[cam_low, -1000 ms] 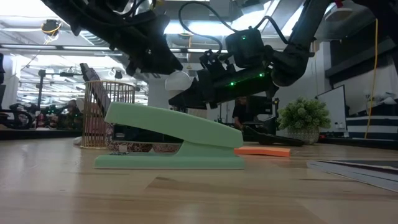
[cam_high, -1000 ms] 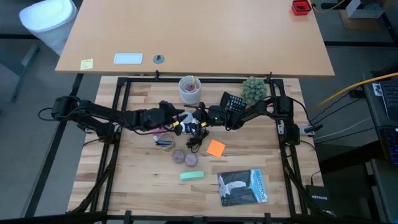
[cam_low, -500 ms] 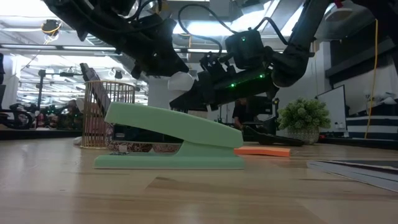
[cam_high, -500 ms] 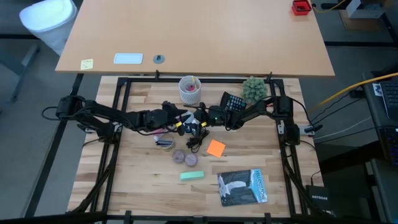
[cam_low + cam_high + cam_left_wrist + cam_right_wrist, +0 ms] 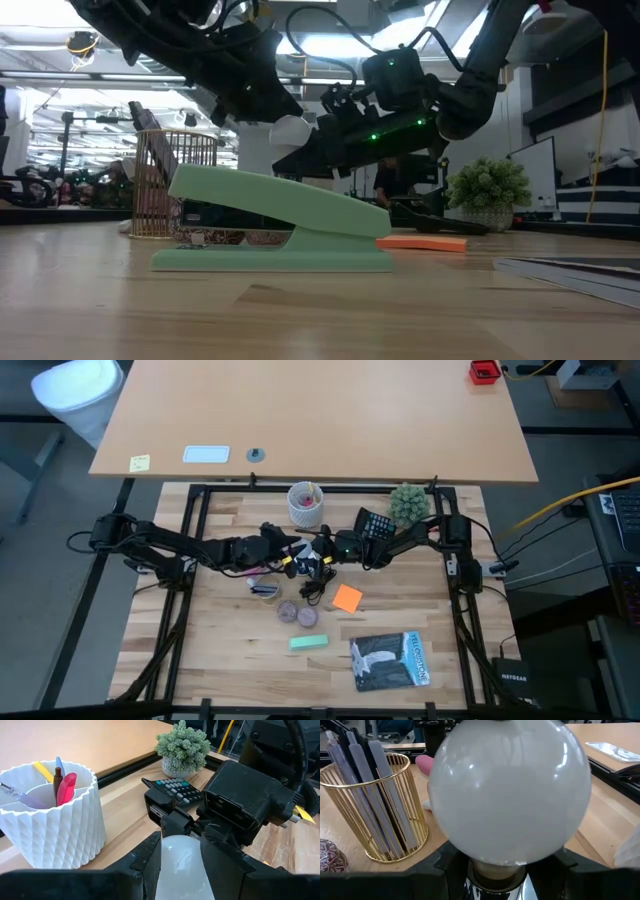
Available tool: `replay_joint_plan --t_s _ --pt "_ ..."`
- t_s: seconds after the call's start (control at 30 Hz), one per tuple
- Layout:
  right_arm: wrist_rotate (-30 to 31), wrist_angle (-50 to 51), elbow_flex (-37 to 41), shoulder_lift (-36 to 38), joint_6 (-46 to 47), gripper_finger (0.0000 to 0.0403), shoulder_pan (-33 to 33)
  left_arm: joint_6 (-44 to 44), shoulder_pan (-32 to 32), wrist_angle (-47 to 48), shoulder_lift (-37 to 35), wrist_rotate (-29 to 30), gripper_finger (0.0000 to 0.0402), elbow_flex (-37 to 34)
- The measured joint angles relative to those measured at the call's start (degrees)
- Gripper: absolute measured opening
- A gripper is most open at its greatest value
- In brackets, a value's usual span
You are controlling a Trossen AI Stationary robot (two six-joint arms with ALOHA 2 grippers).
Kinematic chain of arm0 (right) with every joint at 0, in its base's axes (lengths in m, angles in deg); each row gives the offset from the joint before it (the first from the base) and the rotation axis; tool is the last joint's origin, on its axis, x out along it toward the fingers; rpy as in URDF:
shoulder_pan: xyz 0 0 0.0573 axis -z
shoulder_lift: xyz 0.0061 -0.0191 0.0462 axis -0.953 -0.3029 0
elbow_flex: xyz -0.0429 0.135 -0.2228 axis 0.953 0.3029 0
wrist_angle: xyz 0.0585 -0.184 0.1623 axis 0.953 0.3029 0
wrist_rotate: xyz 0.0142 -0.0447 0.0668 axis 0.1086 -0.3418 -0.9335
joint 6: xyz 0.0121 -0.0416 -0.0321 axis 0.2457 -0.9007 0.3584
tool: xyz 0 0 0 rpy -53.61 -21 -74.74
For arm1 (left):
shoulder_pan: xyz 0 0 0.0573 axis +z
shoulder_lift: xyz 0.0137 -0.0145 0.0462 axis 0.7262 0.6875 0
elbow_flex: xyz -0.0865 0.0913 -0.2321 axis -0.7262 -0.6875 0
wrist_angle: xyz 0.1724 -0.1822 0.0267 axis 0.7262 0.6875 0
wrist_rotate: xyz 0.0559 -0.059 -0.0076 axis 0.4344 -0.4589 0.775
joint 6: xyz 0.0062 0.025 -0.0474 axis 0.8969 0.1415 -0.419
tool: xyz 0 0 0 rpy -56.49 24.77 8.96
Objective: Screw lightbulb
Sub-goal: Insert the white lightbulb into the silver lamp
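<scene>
The lightbulb [image 5: 510, 790] is a white rounded globe, held above the table between both grippers at the table's middle [image 5: 303, 550]. It also shows in the low view [image 5: 290, 128]. My left gripper [image 5: 290, 550] comes from the table's left and is shut on the globe [image 5: 182, 865]. My right gripper [image 5: 320, 552] comes from the right and is shut on the dark socket [image 5: 495, 877], in which the bulb's narrow base sits. A black cord [image 5: 315, 585] hangs from the socket down to the table. My left gripper pinches the bulb's white globe [image 5: 172, 855] between its two fingers, one on each side. The fingers come about level from the table's left. The bulb is lifted clear of the table, its base pointing at my right gripper. My right gripper holds the socket [image 5: 495, 880] between its two fingers [image 5: 442, 867], level from the table's right. The bulb's base sits in the socket's mouth. The globe hides most of the contact. The socket is clear of the table.
A white cup of pens [image 5: 305, 503], a calculator [image 5: 375, 523] and a small plant [image 5: 407, 503] stand at the far side. A gold wire pen holder [image 5: 375, 810], an orange sticky pad [image 5: 347, 598], a green stapler [image 5: 309, 643] and a book [image 5: 390, 660] lie nearer.
My left gripper, still shut on the bulb, has moved a little toward the table's right, closer to my right gripper, and has then held still. The bulb has stayed clear of the table.
</scene>
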Motion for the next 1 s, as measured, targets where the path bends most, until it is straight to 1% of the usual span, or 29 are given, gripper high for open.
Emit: replay_joint_plan --t_s 0.37,0.67,0.77,1.0 --pt "0.0 0.25 -0.04 0.0 0.02 0.0177 0.0 -0.38 -0.04 1.17 0.04 0.0 0.0129 -0.02" --pt "1.02 0.5 -0.04 0.04 0.41 0.0179 -0.07 -0.31 -1.39 1.19 0.04 0.37 0.0129 -0.07" --pt "1.07 0.53 -0.04 0.04 0.32 0.0194 -0.09 -0.31 -1.43 1.22 0.04 0.35 0.0129 -0.09" --pt "1.29 0.33 -0.04 0.07 0.48 0.026 -0.02 -0.31 -1.46 1.22 0.06 0.21 0.0129 -0.11"
